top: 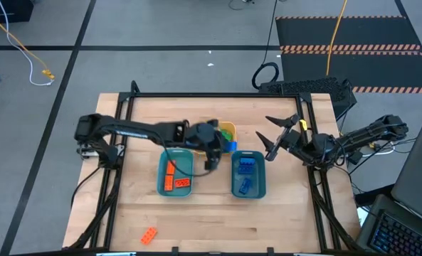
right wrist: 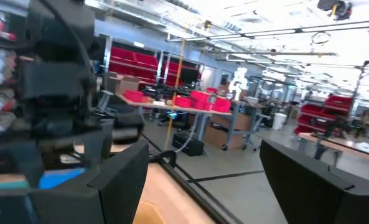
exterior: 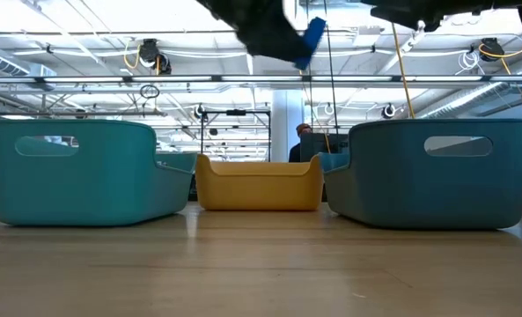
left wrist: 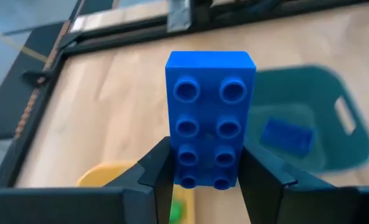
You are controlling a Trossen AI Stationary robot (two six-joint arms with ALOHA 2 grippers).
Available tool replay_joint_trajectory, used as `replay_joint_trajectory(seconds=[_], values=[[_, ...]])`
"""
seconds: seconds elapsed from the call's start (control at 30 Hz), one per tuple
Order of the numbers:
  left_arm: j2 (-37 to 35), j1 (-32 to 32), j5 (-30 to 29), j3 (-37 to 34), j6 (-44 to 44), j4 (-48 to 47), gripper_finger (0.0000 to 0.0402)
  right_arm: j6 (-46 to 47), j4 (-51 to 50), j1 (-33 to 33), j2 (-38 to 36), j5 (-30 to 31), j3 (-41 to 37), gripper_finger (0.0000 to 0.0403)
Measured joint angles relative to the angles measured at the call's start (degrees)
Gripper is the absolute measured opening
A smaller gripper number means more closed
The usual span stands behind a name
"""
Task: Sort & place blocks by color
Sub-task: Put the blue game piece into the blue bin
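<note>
Left gripper [left wrist: 206, 177] jaws grip a blue block [left wrist: 209, 118], held above the table [top: 289, 213] between the yellow bin [top: 227, 130] and the right teal bin [top: 248, 190]. Recommended: centre over that bin's blue blocks, lower, release. Right gripper [top: 276, 136] waits, jaws open. No legible markings.

Counts: two teal bins [top: 176, 173] [top: 248, 173]; one yellow bin [top: 227, 131]; three blue blocks [top: 231, 146] [top: 247, 164] [top: 244, 186]; four orange blocks [top: 171, 169] [top: 176, 183] [top: 149, 235]; one green block [left wrist: 179, 209].
</note>
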Motion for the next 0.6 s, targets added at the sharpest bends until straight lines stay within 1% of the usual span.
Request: replay_joint_trajectory(seconds=[0.1, 0.23, 0.3, 0.5, 0.6], values=[[3.5, -2.2, 0.0, 0.0, -1.9, 5.9, 0.0144, 0.0, 0.0, 1.9, 0.0, 0.0, 0.0, 0.0299], [7.8, -4.3, 0.0, 0.0, -3.9, 10.4, 0.0164, -1.8, 0.0, 5.0, 0.0, 0.0, 0.0, 0.0299], [9.7, -4.9, 0.0, 0.0, -4.3, 12.1, 0.0166, -2.8, 0.1, 6.3, 0.0, 0.0, 0.0, 0.0299], [12.3, -5.1, 1.1, 0.0, -7.8, 15.5, 0.0142, -3.9, 0.3, 8.2, 0.0, 0.1, 0.0, 0.0299], [12.3, -5.0, 1.1, 0.0, -9.3, 16.9, 0.0143, -3.9, 0.2, 8.4, 0.0, 0.1, 0.0, 0.0299]])
